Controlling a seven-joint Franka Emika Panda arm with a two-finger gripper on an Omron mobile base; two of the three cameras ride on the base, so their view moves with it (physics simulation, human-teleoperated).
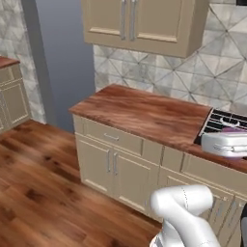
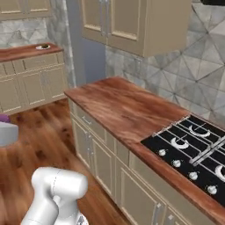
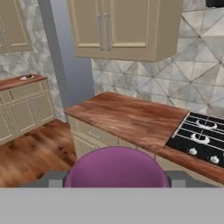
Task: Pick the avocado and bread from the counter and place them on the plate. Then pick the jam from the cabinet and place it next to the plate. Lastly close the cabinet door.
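A purple, round-topped jam jar (image 3: 116,168) sits between my gripper's (image 3: 116,183) jaws, close under the hand camera, and the jaws are shut on it. From the base, the gripper (image 1: 230,141) hangs over the floor in front of the counter, with the purple jam (image 1: 234,129) showing on it. The white plate (image 2: 42,47) lies far off on another counter at the left, small in the hand view too (image 3: 27,77). A dark speck rests on it. At this distance I cannot make out the avocado or the bread.
A black gas cooktop (image 2: 193,145) is set into the counter's right part. Above the counter hangs a beige wall cabinet (image 1: 130,19) with both doors shut. Beige base cupboards (image 1: 113,164) stand below, with wooden floor (image 1: 38,193) to the left.
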